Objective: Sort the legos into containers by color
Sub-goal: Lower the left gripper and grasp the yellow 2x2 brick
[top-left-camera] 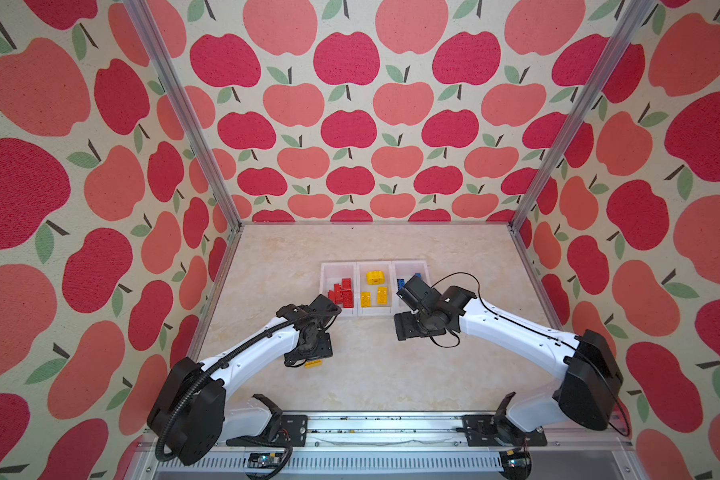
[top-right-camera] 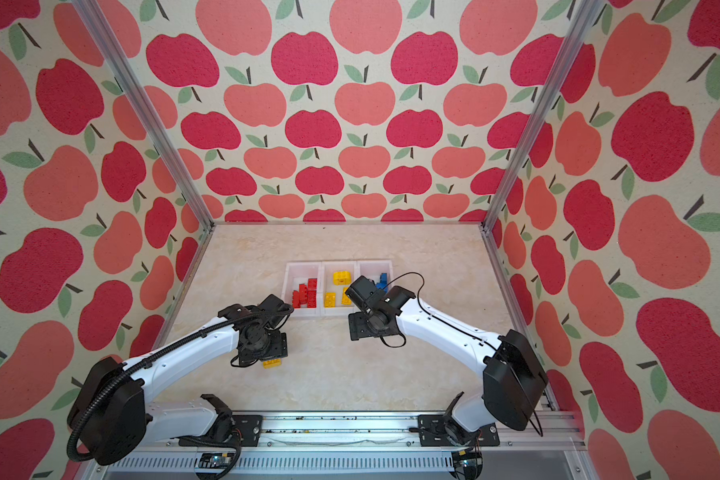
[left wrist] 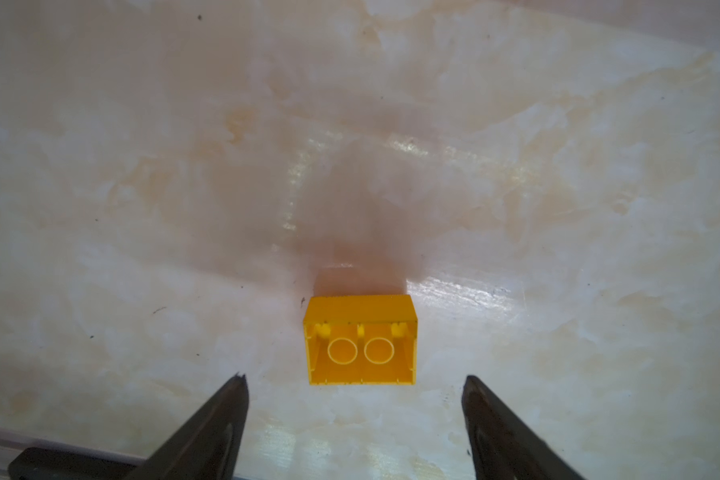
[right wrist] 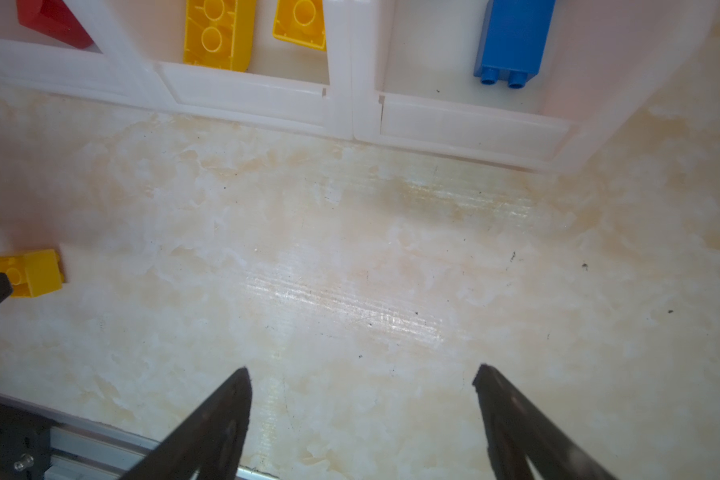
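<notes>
A yellow lego (left wrist: 360,347) lies on the marble tabletop with its hollow underside towards the left wrist camera. My left gripper (left wrist: 355,377) is open just short of it, one finger on each side, touching nothing. In both top views this lego (top-left-camera: 313,364) (top-right-camera: 272,364) peeks out from under the left wrist. The containers (top-left-camera: 356,274) (right wrist: 246,99) hold red legos (top-left-camera: 341,293) on the left, yellow legos (top-left-camera: 375,277) in the middle and blue legos (top-right-camera: 383,279) (right wrist: 514,37) on the right. My right gripper (right wrist: 362,369) hangs open and empty over bare table in front of the containers.
Apple-patterned walls and aluminium frame posts (top-left-camera: 558,137) enclose the table on three sides. A metal rail (top-left-camera: 375,428) carrying both arm bases runs along the front edge. The right arm's wrist (top-left-camera: 420,299) partly covers the right container.
</notes>
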`<state>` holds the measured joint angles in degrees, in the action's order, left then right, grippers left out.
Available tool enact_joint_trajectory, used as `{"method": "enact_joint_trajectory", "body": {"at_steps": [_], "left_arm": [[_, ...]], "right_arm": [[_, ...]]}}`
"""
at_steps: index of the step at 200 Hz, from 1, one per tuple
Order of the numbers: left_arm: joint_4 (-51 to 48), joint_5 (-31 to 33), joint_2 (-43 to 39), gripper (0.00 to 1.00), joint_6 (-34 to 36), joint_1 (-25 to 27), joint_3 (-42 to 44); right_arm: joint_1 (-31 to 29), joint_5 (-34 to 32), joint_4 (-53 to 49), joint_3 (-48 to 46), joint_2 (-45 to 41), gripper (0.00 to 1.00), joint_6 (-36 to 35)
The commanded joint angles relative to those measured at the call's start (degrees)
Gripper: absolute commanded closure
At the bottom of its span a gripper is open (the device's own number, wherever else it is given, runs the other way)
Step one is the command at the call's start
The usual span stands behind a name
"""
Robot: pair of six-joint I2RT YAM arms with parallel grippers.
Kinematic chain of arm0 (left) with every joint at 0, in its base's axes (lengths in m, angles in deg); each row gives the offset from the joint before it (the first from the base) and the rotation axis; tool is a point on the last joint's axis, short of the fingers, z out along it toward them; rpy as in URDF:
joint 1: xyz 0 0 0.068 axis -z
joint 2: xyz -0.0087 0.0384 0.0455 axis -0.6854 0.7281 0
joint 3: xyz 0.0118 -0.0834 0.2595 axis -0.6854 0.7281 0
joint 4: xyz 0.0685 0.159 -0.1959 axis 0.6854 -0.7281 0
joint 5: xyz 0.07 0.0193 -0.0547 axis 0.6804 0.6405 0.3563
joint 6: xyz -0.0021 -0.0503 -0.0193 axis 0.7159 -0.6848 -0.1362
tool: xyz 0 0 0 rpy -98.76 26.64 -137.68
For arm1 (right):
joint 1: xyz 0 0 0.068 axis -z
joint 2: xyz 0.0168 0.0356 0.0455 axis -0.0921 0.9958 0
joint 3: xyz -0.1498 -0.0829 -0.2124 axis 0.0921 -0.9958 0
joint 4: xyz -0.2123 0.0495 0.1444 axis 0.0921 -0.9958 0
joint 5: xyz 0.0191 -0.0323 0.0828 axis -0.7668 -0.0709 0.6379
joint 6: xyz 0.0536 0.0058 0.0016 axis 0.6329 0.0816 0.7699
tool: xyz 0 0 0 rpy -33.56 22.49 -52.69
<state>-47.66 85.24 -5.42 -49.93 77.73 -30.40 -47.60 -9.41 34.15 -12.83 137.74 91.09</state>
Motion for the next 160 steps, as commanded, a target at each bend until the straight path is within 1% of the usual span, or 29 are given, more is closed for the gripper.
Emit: {"method": "enact_joint_trajectory", "body": {"at_steps": [1, 58, 118, 160], "left_arm": [[0.9, 0.0, 1.1, 0.18, -1.2, 0.3, -1.0], [4.1, -1.4, 4.2, 0.21, -1.2, -0.4, -0.1], [7.0, -2.7, 3.2, 0.26, -2.2, -2.0, 3.3], [8.3, -2.8, 2.6, 0.29, -3.2, -2.0, 5.0]], "right_arm": [[-0.3, -1.1, -0.2, -1.1, -2.1, 0.13, 1.4], [-0.3, -1.5, -0.4, -1.8, -3.1, 0.13, 1.7], [-0.1, -1.6, -0.8, -2.1, -3.7, 0.13, 1.4], [0.2, -1.4, -1.2, -2.0, -3.7, 0.13, 1.0]]}}
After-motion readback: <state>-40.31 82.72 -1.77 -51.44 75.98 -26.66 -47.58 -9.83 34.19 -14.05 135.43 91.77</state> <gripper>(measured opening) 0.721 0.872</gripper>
